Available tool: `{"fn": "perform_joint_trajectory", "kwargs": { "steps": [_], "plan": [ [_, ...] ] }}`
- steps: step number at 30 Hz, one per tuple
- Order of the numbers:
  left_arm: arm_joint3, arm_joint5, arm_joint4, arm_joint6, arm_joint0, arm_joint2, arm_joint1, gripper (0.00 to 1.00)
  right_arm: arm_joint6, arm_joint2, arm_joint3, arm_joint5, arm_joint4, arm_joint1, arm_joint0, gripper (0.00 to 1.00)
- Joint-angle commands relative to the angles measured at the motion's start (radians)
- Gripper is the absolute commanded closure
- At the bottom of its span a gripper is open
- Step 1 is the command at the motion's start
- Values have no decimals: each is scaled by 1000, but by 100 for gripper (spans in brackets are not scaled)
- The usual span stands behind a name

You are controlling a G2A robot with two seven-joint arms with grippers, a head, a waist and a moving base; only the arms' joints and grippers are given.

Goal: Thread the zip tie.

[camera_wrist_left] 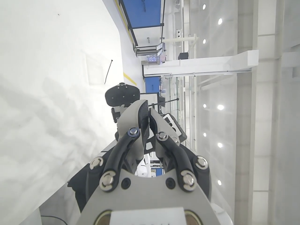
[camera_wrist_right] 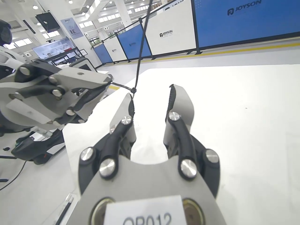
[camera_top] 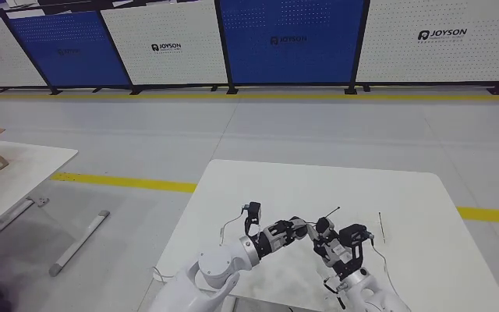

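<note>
A black zip tie [camera_wrist_right: 142, 38] is held up above the white table [camera_wrist_right: 234, 99]. My left gripper [camera_wrist_right: 109, 83] is shut on a short stretch of strap that leads to the tie's head [camera_wrist_right: 133, 90]. From the head the long strap rises steeply. My right gripper [camera_wrist_right: 152, 97] is open, one fingertip [camera_wrist_right: 128, 101] right beside the head, nothing between its fingers. In the top view the left gripper [camera_top: 302, 226] and the right gripper [camera_top: 321, 228] meet over the middle of the table, with the zip tie's tail [camera_top: 333, 211] sticking out beyond them. In the left wrist view the left gripper [camera_wrist_left: 147, 108] is shut, with the zip tie [camera_wrist_left: 170, 100] poking out past it.
A second black zip tie [camera_top: 382, 226] lies flat on the table to the right of the grippers; it shows as the spare zip tie [camera_wrist_left: 108, 71] in the left wrist view. Another white table [camera_top: 31, 164] stands at far left. Blue and white panels [camera_top: 288, 39] line the back.
</note>
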Motion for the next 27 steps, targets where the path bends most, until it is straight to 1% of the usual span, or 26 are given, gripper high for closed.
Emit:
{"fn": "perform_joint_trajectory", "kwargs": {
  "steps": [1, 3, 4, 8, 14, 15, 17, 18, 20, 22, 27],
  "plan": [
    [1, 0, -2, -1, -2, 1, 0, 100, -3, -2, 1, -4, -2, 1, 0, 68],
    [3, -2, -4, 0, -2, 1, 0, 100, 3, -5, 5, -9, -1, 1, 3, 68],
    [3, -2, -4, 1, -2, 1, 0, 100, 5, -6, 6, -8, -1, 1, 5, 66],
    [9, -4, -1, 4, -3, 1, 1, 100, 8, -8, 9, -11, 1, 2, 9, 66],
    [13, -2, 5, 8, -5, 6, 1, 100, -14, -5, 5, -14, 7, 3, 4, 71],
    [13, -1, 5, 9, -6, 7, 1, 100, -15, -4, 4, -14, 7, 4, 3, 75],
    [16, 0, 4, 11, -7, 8, 0, 100, -17, -4, 3, -13, 6, 5, 2, 78],
    [18, 0, 4, 12, -8, 9, 0, 100, -18, -4, 3, -13, 6, 5, 2, 83],
    [21, 0, 3, 14, -10, 11, 0, 100, -19, -4, 4, -10, 7, 5, 2, 88],
    [22, 1, 2, 15, -11, 12, 0, 100, -17, -5, 7, -6, 8, 5, 4, 100],
    [22, 1, 2, 17, -11, 13, 0, 100, -18, -7, 11, -4, 9, 6, 8, 100]
  ]
}}
